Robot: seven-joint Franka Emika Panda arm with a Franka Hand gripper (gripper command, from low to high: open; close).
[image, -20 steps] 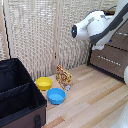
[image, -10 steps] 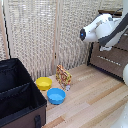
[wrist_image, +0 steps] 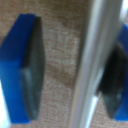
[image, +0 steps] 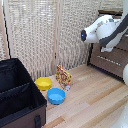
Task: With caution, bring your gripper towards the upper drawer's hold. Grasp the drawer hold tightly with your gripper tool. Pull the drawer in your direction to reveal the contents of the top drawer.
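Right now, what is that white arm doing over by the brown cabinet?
The white robot arm is reaching to the brown cabinet to open a drawer. In the wrist view its end effector is open, with the silvery drawer hold between the blue-tipped fingers, close to one pad. It has not clamped on yet.

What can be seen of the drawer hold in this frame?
The drawer hold shows only in the wrist view: a thin, pale silvery bar, metal by its look, blurred by closeness, running across the brown wooden drawer front. It sits between the hand's blue-tipped dark fingers, close to one pad, the other well clear. Contact cannot be told.
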